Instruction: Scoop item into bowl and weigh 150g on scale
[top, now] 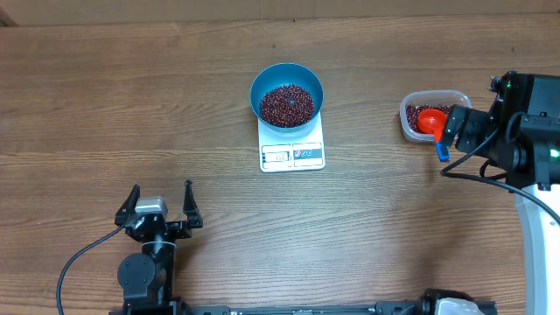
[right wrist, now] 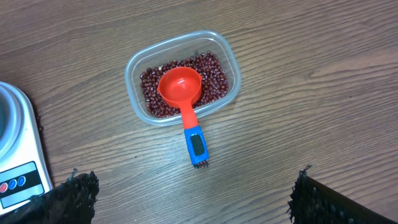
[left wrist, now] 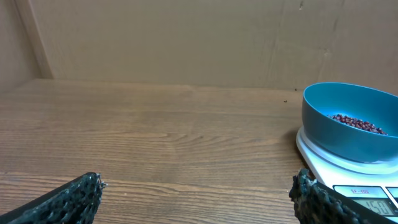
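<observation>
Jaws: left gripper (top: 161,189) and right gripper (right wrist: 194,186) are both spread wide, with nothing between the fingers of either.
Left gripper: well above the wooden table (top: 105,96) near its front edge, left of centre, well apart from every object.
Bowl (top: 259,87): blue, upright, mid-table, sitting on the rear part of the scale.
Beans (top: 288,104): a dark red-brown heap covers the bowl's bottom.
Scale (top: 293,156): white and flat under the bowl. Its display and label panels show in front; the digits are too blurred to read.
Tub (right wrist: 134,68): clear plastic, right of the scale and well apart from it, holding more beans.
Scoop (right wrist: 180,87): its red cup rests open side up on the tub's beans. The blue-ended handle reaches out over the rim.
Right gripper: above the table near the tub, touching neither tub nor scoop.
</observation>
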